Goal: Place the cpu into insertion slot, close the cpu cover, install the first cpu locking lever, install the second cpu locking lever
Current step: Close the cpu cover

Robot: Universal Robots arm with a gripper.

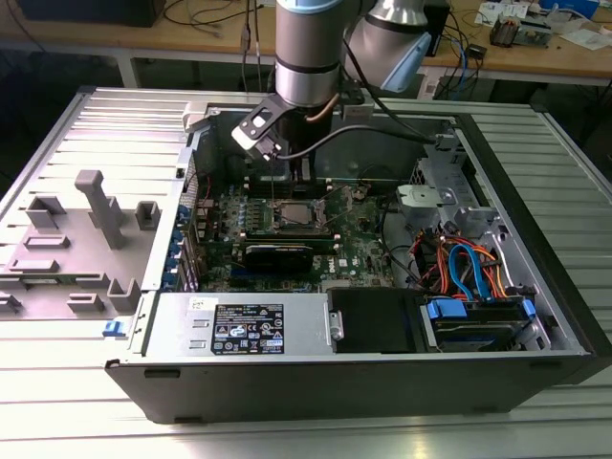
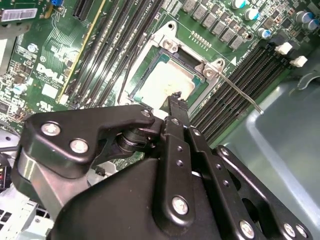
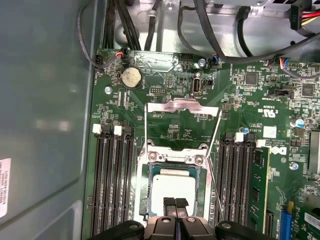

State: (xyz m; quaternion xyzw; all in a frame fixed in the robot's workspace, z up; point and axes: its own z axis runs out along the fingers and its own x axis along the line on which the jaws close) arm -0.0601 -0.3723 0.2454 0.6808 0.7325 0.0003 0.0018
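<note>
The cpu (image 3: 172, 187) (image 2: 167, 80), a flat square with a pale metal top, lies in the insertion slot (image 3: 150, 187) (image 1: 292, 213) of the green motherboard. The cpu cover (image 3: 182, 106), a thin silver frame with a large window, is folded back beyond the socket's hinged edge. A thin wire locking lever (image 3: 215, 192) (image 2: 241, 94) sticks out loose along one side of the socket. My gripper (image 3: 175, 202) (image 2: 175, 99) (image 1: 292, 191) is shut with nothing between its fingers. Its tips are right over the cpu's near part; I cannot tell whether they touch it.
Long black memory slots (image 3: 112, 180) (image 3: 235, 175) flank the socket. A black expansion card (image 1: 277, 253), a power supply (image 1: 249, 330) and coloured cables (image 1: 459, 263) sit in the open case. A grey fixture (image 1: 96, 215) stands at the exterior view's left.
</note>
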